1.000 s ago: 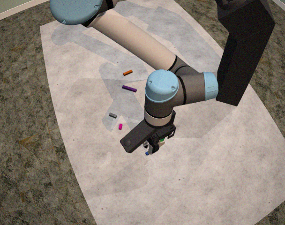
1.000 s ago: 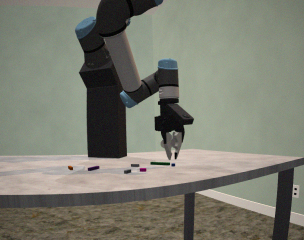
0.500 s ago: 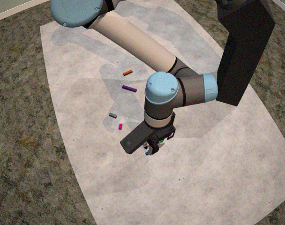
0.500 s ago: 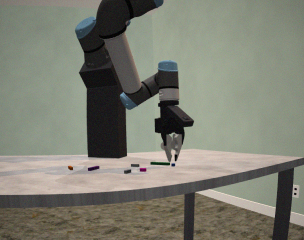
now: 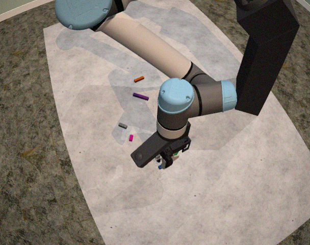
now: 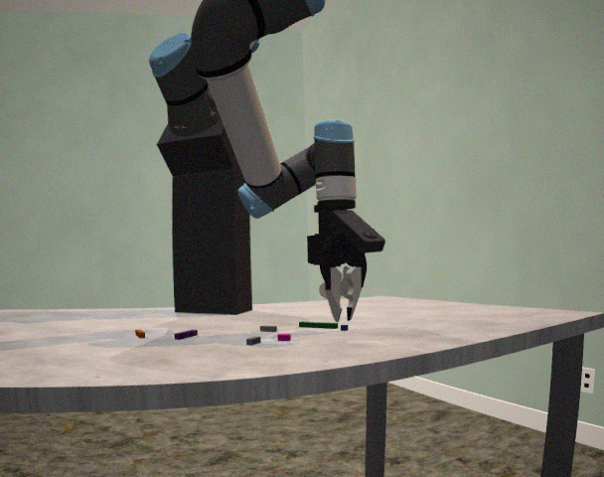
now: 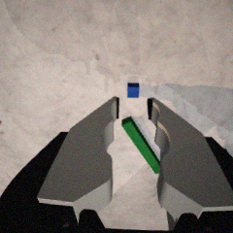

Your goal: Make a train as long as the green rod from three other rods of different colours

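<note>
My gripper is partly open and empty, low above the table near the blue rod. The blue rod lies just beyond the fingertips in the wrist view. The green rod lies slantwise below the fingers. A magenta rod and a grey rod lie apart. A second grey rod is hidden in the top view. A purple rod and an orange rod lie farther off. No rods are joined end to end.
The arm's black pedestal stands at the back of the table. The arm reaches over the table and covers part of it in the top view. The table's curved edge runs beyond the grey and magenta rods.
</note>
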Action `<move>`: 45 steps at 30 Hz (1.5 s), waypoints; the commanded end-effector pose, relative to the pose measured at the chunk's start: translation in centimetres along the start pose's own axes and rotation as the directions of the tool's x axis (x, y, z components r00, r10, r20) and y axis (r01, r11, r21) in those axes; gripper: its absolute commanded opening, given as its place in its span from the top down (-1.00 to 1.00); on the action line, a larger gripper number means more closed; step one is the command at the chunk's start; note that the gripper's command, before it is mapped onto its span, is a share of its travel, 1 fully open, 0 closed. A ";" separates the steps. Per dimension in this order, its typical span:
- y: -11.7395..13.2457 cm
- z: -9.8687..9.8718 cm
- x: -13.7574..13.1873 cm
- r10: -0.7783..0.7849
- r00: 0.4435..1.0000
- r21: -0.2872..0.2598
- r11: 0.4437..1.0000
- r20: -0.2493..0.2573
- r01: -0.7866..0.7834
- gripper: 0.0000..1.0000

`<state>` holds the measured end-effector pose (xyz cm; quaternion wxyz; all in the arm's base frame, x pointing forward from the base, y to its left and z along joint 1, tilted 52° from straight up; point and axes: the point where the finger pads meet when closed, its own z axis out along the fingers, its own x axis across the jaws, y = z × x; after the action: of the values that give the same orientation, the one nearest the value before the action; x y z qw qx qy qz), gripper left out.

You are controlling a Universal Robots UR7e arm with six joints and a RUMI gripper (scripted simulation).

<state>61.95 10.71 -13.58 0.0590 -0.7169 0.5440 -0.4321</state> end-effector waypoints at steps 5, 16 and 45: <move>0.0 0.0 0.0 0.000 1.000 0.001 1.000 0.000 0.000 0.72; 0.0 0.0 0.0 0.000 1.000 0.001 1.000 0.000 0.000 0.72; 0.0 1.4 0.0 0.000 1.000 0.001 1.000 0.000 0.000 0.72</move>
<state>62.72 10.27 -14.28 0.0590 -0.7169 0.5440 -0.4321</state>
